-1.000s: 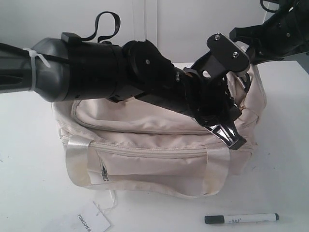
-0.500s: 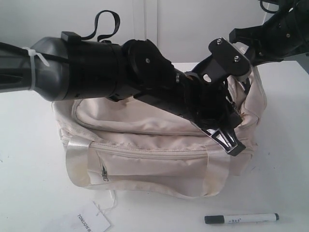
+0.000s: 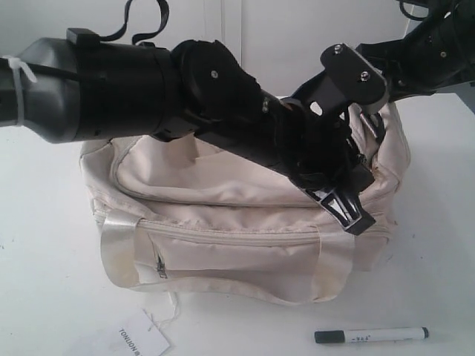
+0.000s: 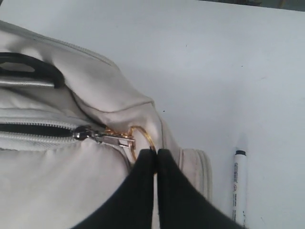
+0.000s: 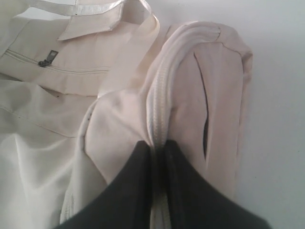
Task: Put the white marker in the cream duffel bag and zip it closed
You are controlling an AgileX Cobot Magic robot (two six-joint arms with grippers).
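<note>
left wrist: left claw [image 4: 156,152] pinches ring pull [image 4: 147,136] | exterior: hang tag [image 3: 141,341]

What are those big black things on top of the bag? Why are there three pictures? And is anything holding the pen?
The big black things are two robot arms. Each ends in a pincher called a gripper. One picture comes from a camera standing off the arms that sees the whole table. The other two come from small cameras on the arms' wrists, so you look along each gripper, like looking along your own fingers.

On the table lie a cream duffel bag, a white marker with a black cap, and a paper tag. Nothing holds the marker; it lies on the table beside the bag.

The left gripper is pinched shut on the gold ring of the bag's zipper. The right gripper is pinched shut on the cloth at the bag's end, by the zipper.
</note>
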